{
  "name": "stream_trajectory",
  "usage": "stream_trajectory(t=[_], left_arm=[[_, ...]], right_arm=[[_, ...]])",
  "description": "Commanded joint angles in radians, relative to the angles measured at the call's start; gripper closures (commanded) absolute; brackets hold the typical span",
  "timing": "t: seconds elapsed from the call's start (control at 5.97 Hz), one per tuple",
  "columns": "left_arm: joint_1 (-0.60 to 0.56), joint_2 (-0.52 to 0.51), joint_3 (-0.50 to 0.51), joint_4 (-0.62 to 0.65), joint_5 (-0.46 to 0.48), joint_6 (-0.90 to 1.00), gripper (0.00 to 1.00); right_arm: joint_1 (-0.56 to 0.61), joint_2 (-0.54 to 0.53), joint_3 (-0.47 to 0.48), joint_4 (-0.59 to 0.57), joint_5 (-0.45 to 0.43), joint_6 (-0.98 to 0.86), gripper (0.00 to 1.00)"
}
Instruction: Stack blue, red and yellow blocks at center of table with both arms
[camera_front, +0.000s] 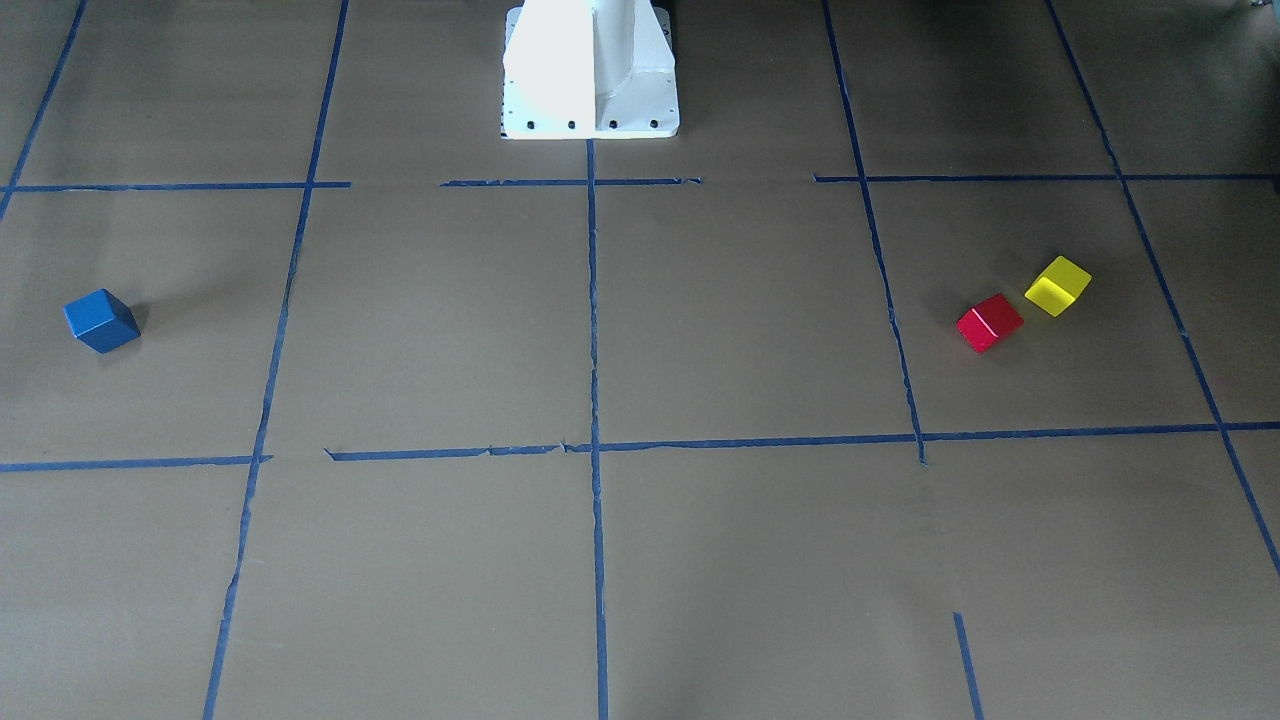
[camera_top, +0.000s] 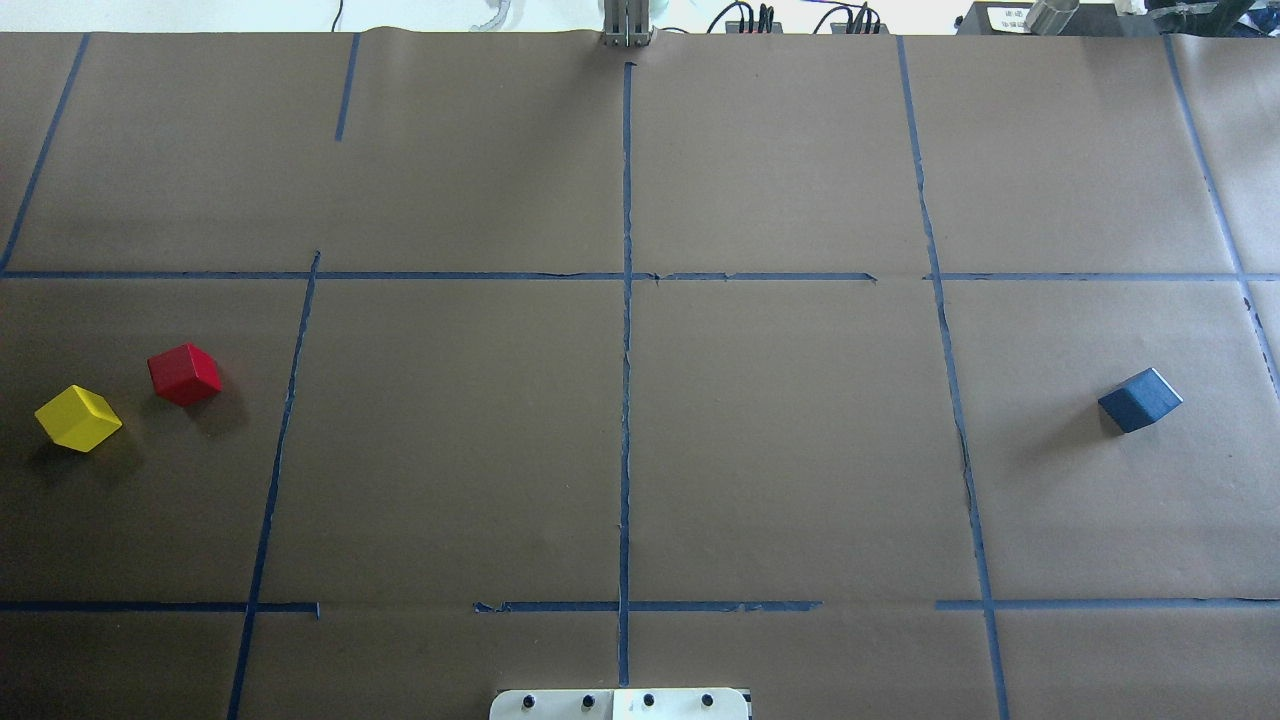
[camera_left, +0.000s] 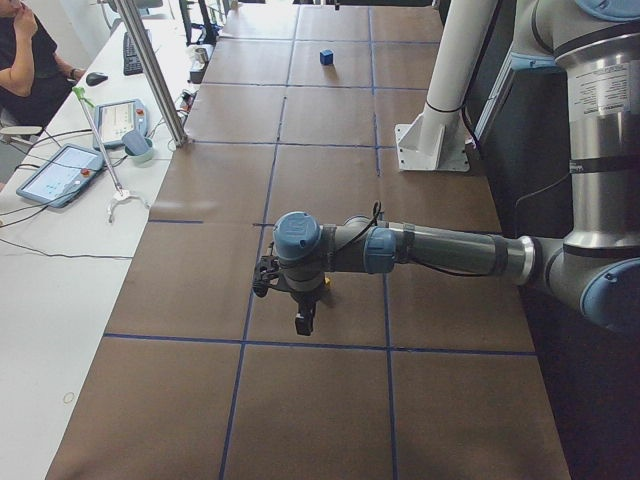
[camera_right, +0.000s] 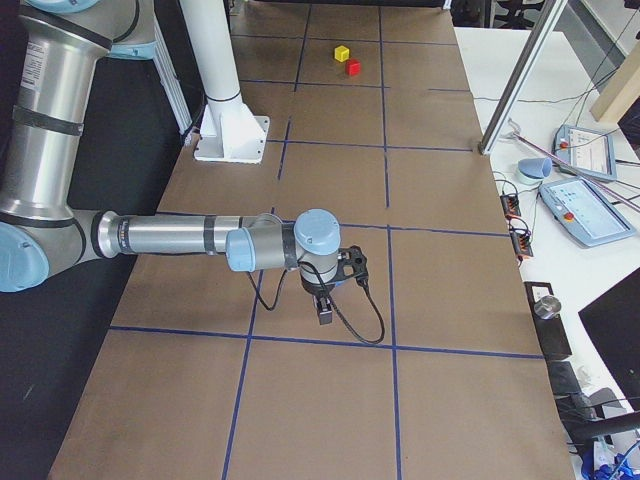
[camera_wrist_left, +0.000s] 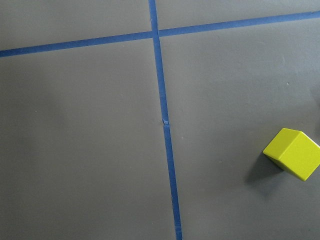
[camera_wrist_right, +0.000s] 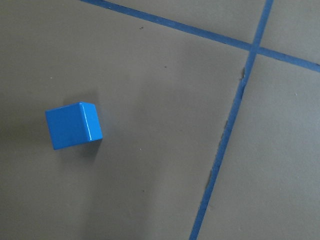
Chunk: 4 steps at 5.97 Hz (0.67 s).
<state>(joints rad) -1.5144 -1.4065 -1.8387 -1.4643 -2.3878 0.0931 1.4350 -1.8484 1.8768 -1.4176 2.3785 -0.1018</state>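
Observation:
The yellow block (camera_top: 78, 418) and the red block (camera_top: 184, 374) lie close together on the table's left side. The blue block (camera_top: 1140, 400) lies alone on the right side. The left wrist view shows the yellow block (camera_wrist_left: 295, 154) at its right edge. The right wrist view shows the blue block (camera_wrist_right: 73, 125) at its left. My left gripper (camera_left: 303, 322) hangs over the table near the yellow block and shows only in the exterior left view. My right gripper (camera_right: 325, 315) shows only in the exterior right view. I cannot tell whether either is open or shut.
Blue tape lines (camera_top: 626, 330) divide the brown table into squares. The white robot base (camera_front: 590, 70) stands at the table's edge. Tablets (camera_left: 58, 172) and a seated operator (camera_left: 30, 60) are beside the table's far side.

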Motion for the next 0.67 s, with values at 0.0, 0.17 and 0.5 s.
stream_trajectory(t=[0.0, 0.17, 0.5], left_arm=[[0.003, -0.006, 0.015, -0.004, -0.007, 0.000, 0.00], [0.003, -0.006, 0.016, -0.002, -0.005, 0.000, 0.00], [0.003, -0.006, 0.009, -0.002, -0.011, 0.002, 0.00]], right_arm=[[-0.051, 0.000, -0.007, 0.068, 0.001, 0.005, 0.00], [-0.123, 0.012, -0.014, 0.071, -0.007, 0.028, 0.00], [-0.264, 0.092, -0.037, 0.075, -0.046, 0.147, 0.01]])
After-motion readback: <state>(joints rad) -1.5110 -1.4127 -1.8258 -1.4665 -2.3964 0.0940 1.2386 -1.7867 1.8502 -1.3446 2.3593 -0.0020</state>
